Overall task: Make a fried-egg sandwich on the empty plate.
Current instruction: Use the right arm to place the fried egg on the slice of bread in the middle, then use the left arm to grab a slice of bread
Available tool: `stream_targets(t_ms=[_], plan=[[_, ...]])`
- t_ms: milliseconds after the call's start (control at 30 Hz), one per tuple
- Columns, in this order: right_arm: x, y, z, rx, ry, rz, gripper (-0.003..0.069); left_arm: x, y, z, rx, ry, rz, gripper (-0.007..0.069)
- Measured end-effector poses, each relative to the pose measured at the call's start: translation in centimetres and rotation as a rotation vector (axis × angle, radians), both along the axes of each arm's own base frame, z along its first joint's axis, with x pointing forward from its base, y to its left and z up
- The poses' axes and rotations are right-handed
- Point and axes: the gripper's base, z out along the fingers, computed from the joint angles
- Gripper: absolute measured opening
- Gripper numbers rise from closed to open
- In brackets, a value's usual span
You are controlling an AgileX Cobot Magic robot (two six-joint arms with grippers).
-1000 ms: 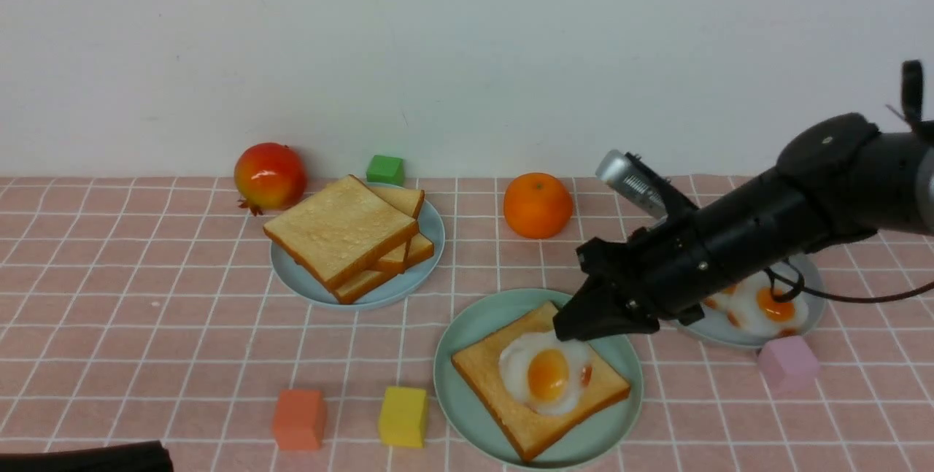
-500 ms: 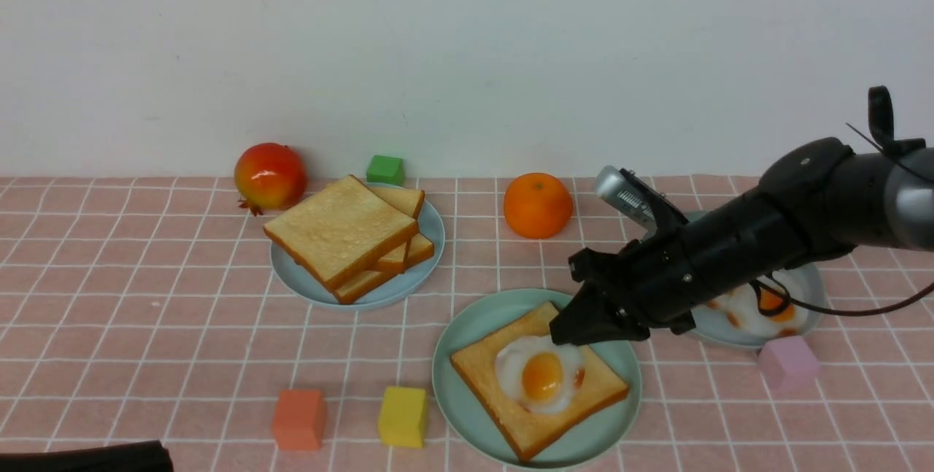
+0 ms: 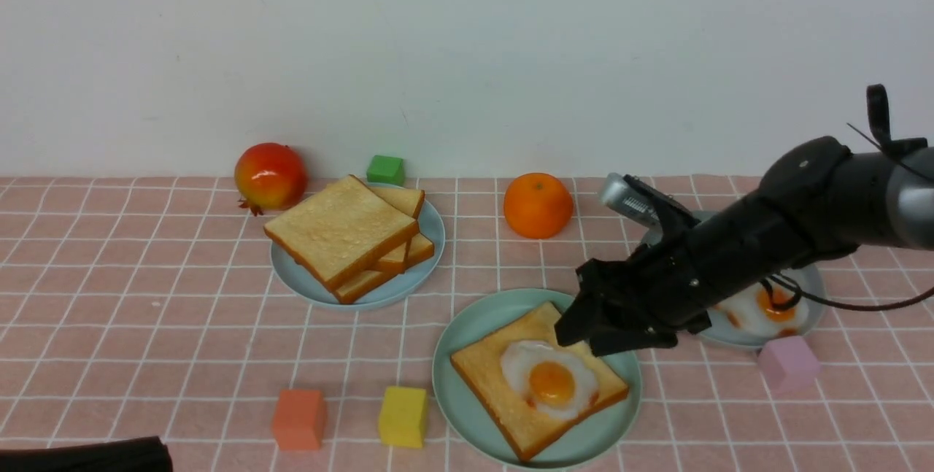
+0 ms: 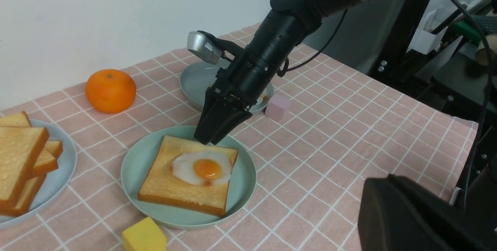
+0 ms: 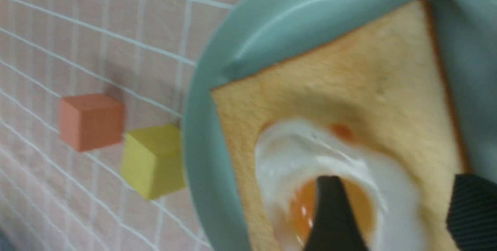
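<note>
Hovering close over the far corner of the square tan toy toast slice (image 3: 481, 373), the black right gripper (image 3: 584, 338) has its two fingers (image 5: 330, 212) spread apart and grips nothing. That brown-crusted slice lies flat on the round mint-green plate (image 3: 467, 326), near the table's front edge and right of the middle. The white wavy-edged fried egg with an orange yolk (image 3: 551, 382) rests uncovered on top of it. More toast slices (image 3: 339, 227) are stacked on the pale blue plate (image 3: 408, 286), further back and to the left. The grey-blue plate (image 3: 811, 297) toward the right edge holds further eggs, partly hidden by the arm. A yellow cube (image 3: 403, 416) sits just beside the mint-green plate. Only the dark bulk of the left gripper (image 4: 404, 212) shows, its jaws together.
</note>
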Motion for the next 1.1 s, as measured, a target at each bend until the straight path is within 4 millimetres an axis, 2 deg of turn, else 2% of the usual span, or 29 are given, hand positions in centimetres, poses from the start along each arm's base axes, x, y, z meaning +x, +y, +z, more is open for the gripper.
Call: stream_targets(t_ms=[67, 167, 200, 233, 300, 367, 400, 467, 533, 567, 600, 667, 733, 767, 900, 933, 1033, 1067, 1100], plan=[[-0.2, -0.4, 0.6, -0.035, -0.016, 0.01, 0.0465, 0.0, 0.0, 0.0, 0.0, 0.0, 0.0, 0.0023], [-0.5, -0.8, 2.1, -0.069, -0.049, 0.014, 0.0464, 0.0, 0.0, 0.0, 0.0, 0.0, 0.0, 0.0023], [-0.6, -1.0, 2.8, -0.083, -0.065, 0.016, 0.0458, 0.0, 0.0, 0.0, 0.0, 0.0, 0.0, 0.0023], [-1.0, -1.3, 4.4, -0.109, -0.096, 0.018, 0.0433, 0.0, 0.0, 0.0, 0.0, 0.0, 0.0, 0.0023], [-1.4, -1.6, 5.8, -0.128, -0.12, 0.021, 0.0409, 0.0, 0.0, 0.0, -0.001, 0.001, 0.0, 0.0023], [-3.0, -2.2, 8.6, -0.173, -0.143, 0.031, 0.0321, 0.0, -0.1, 0.0, -0.01, 0.017, -0.001, 0.0023], [-3.2, -2.2, 8.8, -0.176, -0.136, 0.032, 0.0304, 0.1, -0.1, 0.0, -0.008, 0.019, -0.001, 0.0023], [-5.4, -2.6, 11.2, -0.238, -0.152, 0.058, 0.0185, 0.6, -0.7, -0.1, -0.005, 0.073, 0.006, 0.0023], [-7.2, -2.7, 12.7, -0.282, -0.181, 0.071, 0.0096, 1.5, -1.7, 0.0, 0.031, 0.136, 0.021, 0.0019], [-7.4, -2.7, 12.9, -0.286, -0.184, 0.072, 0.0096, 1.6, -1.8, 0.0, 0.033, 0.147, 0.024, 0.0018], [-9.1, -3.0, 14.0, -0.316, -0.22, 0.08, 0.0031, 2.8, -2.8, 0.2, 0.104, 0.192, 0.05, 0.0013], [-10.8, -3.3, 14.9, -0.333, -0.252, 0.084, -0.0001, 4.2, -3.9, 0.4, 0.188, 0.241, 0.091, 0.0013], [-12.8, -3.8, 15.6, -0.347, -0.287, 0.089, -0.0004, 5.8, -4.8, 0.6, 0.297, 0.264, 0.146, 0.0013], [-13.0, -3.8, 15.6, -0.348, -0.29, 0.089, -0.0004, 5.9, -5.0, 0.6, 0.298, 0.282, 0.151, 0.0013], [-16.9, -5.0, 16.2, -0.355, -0.351, 0.084, 0.0003, 10.5, -6.7, 0.2, 0.492, 0.316, 0.339, 0.0013], [-17.8, -5.4, 16.4, -0.356, -0.372, 0.079, 0.0004, 12.2, -7.1, -0.2, 0.522, 0.328, 0.39, 0.0013], [-20.3, -6.1, 17.0, -0.343, -0.44, 0.061, 0.0004, 16.0, -7.0, -0.8, 0.519, 0.356, 0.482, 0.0013], [-20.3, -6.1, 17.0, -0.343, -0.44, 0.061, 0.0004, 16.4, -7.1, -1.0, 0.524, 0.36, 0.484, 0.0013], [-21.5, -6.5, 17.5, -0.334, -0.484, 0.055, 0.0004, 18.3, -6.9, -1.5, 0.517, 0.381, 0.506, 0.0013]])
